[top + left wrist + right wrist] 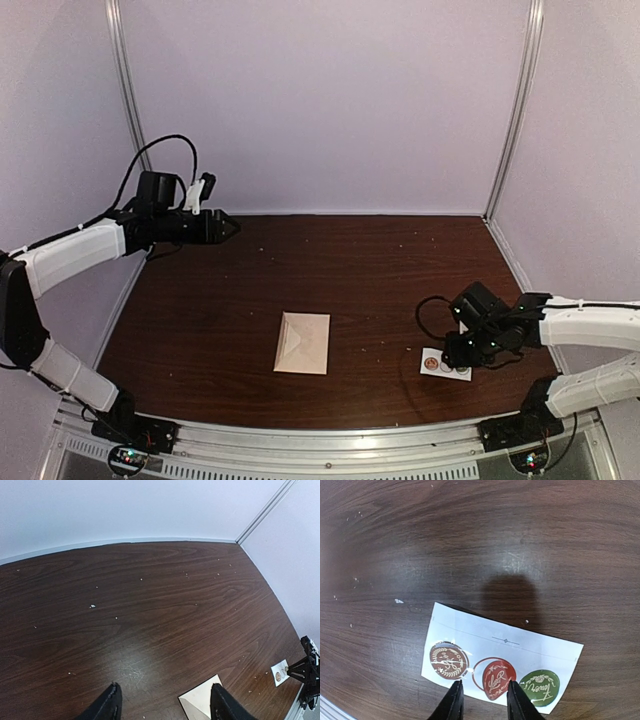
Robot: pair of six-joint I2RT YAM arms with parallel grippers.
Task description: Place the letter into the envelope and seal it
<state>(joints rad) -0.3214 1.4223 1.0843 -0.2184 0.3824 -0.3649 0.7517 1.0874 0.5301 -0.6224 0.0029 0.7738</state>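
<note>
Right gripper [482, 686] low over sticker strip [510, 635], jaws narrow, straddling middle red sticker [495, 676], grip unconfirmed. Envelope [302, 342] flat at centre of table [400, 270], well left of it. Left gripper [228, 226] wide, empty, raised far back-left; right arm nearer

Items: table, sticker strip, enclosure

Dark wood-grain table [380, 270] with small white specks [92, 606] scattered on it, mostly toward the back. White sticker strip [446, 365] lies flat near the front right of the table. Three round stickers in a row on it: brown-red with a wreath design [449, 660], red with script [496, 677], green with script [539, 685]. The red one sits offset from a round outline on the backing. Soft dark shadow [510, 592] on the wood just beyond the strip. Pale lilac walls [320, 100] on three sides, metal posts [515, 110] at the back corners, metal rail [330, 450] along the near edge
</note>
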